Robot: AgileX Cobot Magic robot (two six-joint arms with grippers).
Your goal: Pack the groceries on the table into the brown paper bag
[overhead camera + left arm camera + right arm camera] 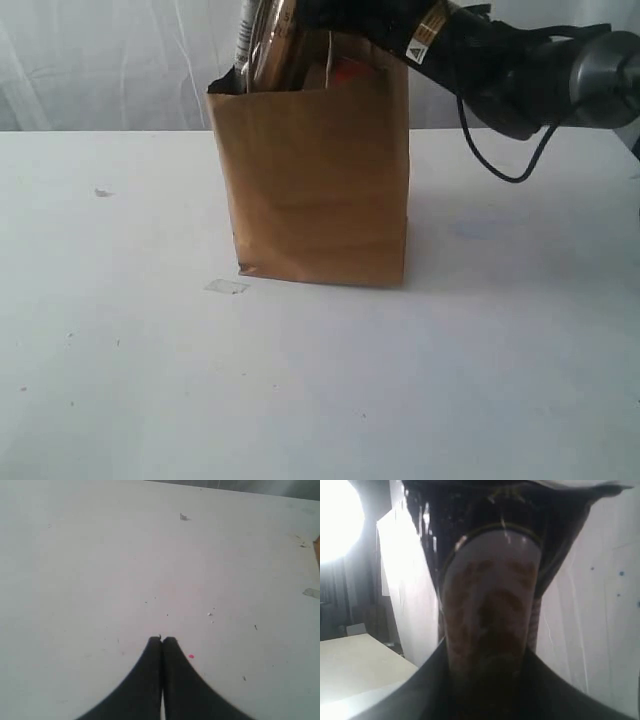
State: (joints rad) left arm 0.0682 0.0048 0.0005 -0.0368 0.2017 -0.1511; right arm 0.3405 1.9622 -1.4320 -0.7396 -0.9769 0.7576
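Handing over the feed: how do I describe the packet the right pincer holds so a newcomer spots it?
Find the brown paper bag standing on the white table. At its open top, left side, a shiny packet pokes above the rim, held by the right pincer. It is glossy and brownish, unlike the red-orange item lower inside.

I see the brown paper bag [315, 200] in the middle of the frame. Its paper looks dull and a bit wrinkly. The packet [262, 45] poking out at the top middle is shiny, slippery-looking plastic. The table [120, 380] is white, smooth and not shiny. The left gripper [161, 639] looks dull black.
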